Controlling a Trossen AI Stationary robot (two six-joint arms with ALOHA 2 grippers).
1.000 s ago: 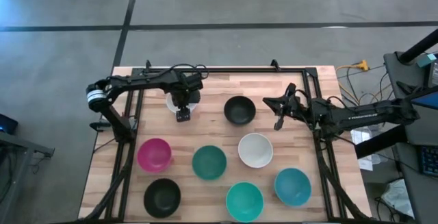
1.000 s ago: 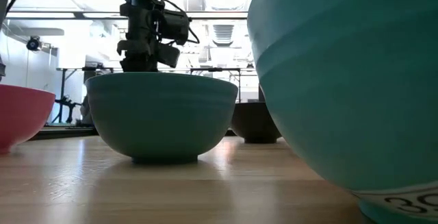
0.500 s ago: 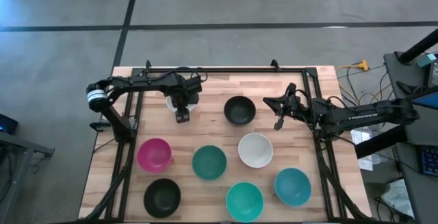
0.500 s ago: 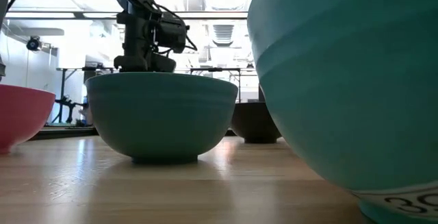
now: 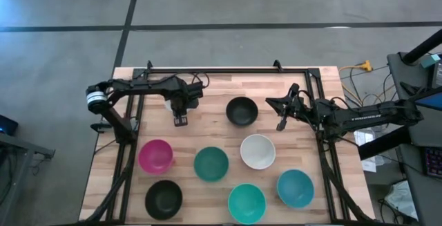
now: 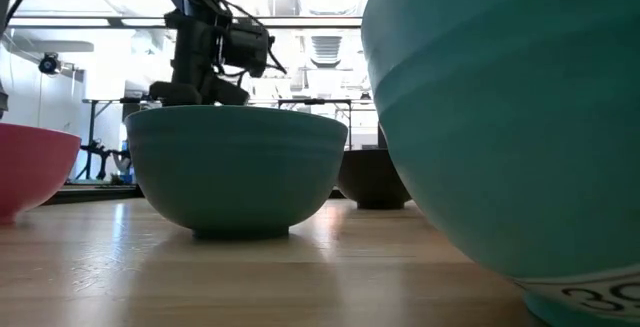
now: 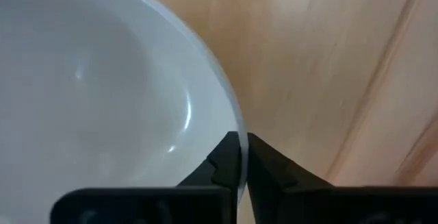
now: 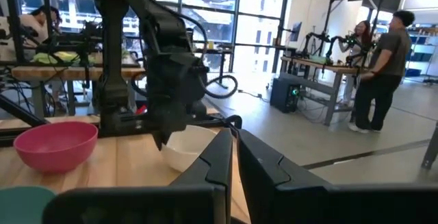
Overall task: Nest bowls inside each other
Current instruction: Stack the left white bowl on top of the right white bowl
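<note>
Pinching white bowl [image 7: 102,101] rim | left gripper [image 7: 239,157] clamped on it | right gripper [image 8: 234,148] closed, empty

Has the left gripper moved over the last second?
Yes. The left gripper slid along the table's far side away from the black bowl and closed on the white bowl's rim.

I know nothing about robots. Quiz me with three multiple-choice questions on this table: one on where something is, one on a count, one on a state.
1. Which bowl lies between the two arms?
A black B magenta C blue

2. How many bowls show from above?
A five B eight C eleven

3. The left end effector is
A wide open above the table B shut on the white bowl's rim C inside the turquoise bowl

Answers: 1 A, the black bowl sits between them. 2 B, eight show, one half hidden. 3 B, the left end effector pinches the white bowl at its rim.
</note>
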